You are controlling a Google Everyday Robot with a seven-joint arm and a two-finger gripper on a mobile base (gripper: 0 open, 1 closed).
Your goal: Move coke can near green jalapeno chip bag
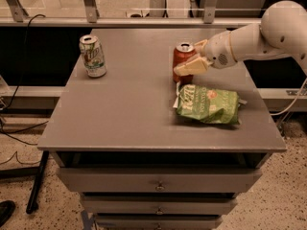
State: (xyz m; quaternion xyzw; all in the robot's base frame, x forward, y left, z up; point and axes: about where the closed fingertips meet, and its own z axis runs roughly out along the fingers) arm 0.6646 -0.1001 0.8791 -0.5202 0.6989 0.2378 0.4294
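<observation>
The coke can (182,56) is red-brown with a silver top and stands upright at the back right of the grey table (124,114). My gripper (192,61) reaches in from the right and is opening around the can, with one cream finger (189,67) across its front and the other behind it. The can's base is at or just above the table top. The green jalapeno chip bag (208,103) lies flat right in front of the can, its far-left corner almost under it.
A white-and-green soda can (92,55) stands upright at the back left of the table. A metal rail (144,20) runs behind the table's far edge. Drawers (158,181) sit below the front edge. My white arm (259,35) spans the back right corner.
</observation>
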